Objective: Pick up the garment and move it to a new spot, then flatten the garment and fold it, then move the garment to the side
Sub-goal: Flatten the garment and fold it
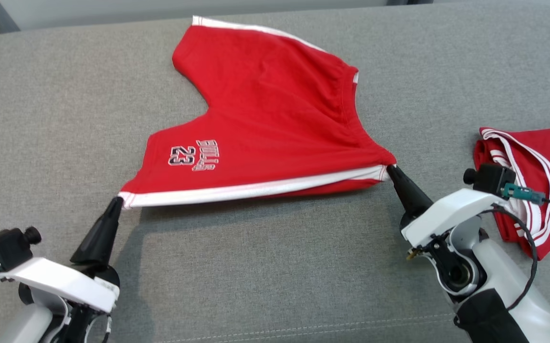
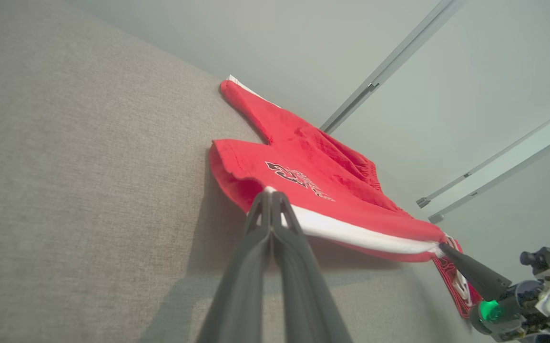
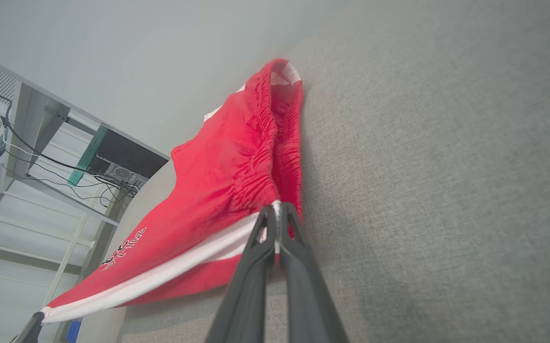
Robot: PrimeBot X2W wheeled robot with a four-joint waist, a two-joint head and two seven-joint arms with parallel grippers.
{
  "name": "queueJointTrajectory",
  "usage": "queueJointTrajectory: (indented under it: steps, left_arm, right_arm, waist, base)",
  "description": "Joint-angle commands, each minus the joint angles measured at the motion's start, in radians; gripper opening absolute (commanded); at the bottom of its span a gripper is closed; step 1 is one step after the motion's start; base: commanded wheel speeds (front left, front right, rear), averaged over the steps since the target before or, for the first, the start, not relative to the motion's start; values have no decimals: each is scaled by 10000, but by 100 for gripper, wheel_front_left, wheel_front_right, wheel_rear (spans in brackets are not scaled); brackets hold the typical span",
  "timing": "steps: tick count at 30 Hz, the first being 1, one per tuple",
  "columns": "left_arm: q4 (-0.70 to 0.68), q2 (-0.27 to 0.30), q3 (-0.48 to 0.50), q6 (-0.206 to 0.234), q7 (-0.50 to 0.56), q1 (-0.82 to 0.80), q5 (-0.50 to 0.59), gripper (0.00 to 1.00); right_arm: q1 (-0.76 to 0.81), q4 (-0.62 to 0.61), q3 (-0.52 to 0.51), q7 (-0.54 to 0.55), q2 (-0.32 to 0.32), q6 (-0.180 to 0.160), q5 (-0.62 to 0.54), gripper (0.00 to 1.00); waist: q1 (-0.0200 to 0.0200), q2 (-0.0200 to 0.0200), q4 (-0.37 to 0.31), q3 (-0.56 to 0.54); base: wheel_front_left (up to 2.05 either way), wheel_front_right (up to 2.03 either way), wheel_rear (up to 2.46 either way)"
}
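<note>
The jaws of the left gripper [image 1: 118, 202] are pinched together on one corner of the red knit shorts [image 1: 275, 114], at the hem end of a white band [image 1: 256, 189]. The jaws of the right gripper [image 1: 390, 169] are closed just as tightly on the other end of that band, at the gathered waistband corner. In each wrist view the two dark fingers meet at the tips with cloth caught between them.

Between the two grippers the band is pulled into one nearly straight line. It is raised a little above the grey fabric-covered worktop [image 1: 275, 267] and casts a shadow under it.

From that lifted edge the shorts slope away and down. The far part lies on the worktop, with one leg reaching toward its back edge. There are two legs, the nearer one bearing a single black-and-white print [image 1: 194, 156] (a number 23 beside a word I cannot read for certain). The waistband runs along the robot's right side of the shorts.

To the right of the right gripper lies a folded red garment [image 1: 549, 152] with white stripes, partly hidden behind that arm and apart from the shorts. That makes two red garments on the worktop, one held and one lying loose.
</note>
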Motion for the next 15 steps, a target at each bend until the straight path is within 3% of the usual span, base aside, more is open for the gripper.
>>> queueJointTrajectory:
  steps: [1, 15]
  left_arm:
    - [-78, 314, 419, 29, -102, -23, 244, 0]
    - [244, -308, 139, 29, -103, 638, 855, 0]
  right_arm:
    - [299, -425, 102, 69, -49, -29, 111, 0]
    - [1163, -1324, 496, 608, -278, -29, -37, 0]
  waist:
    - [-1, -1, -32, -227]
    - [-1, -1, -44, -680]
  base:
    - [0, 0, 0]
    - [0, 0, 0]
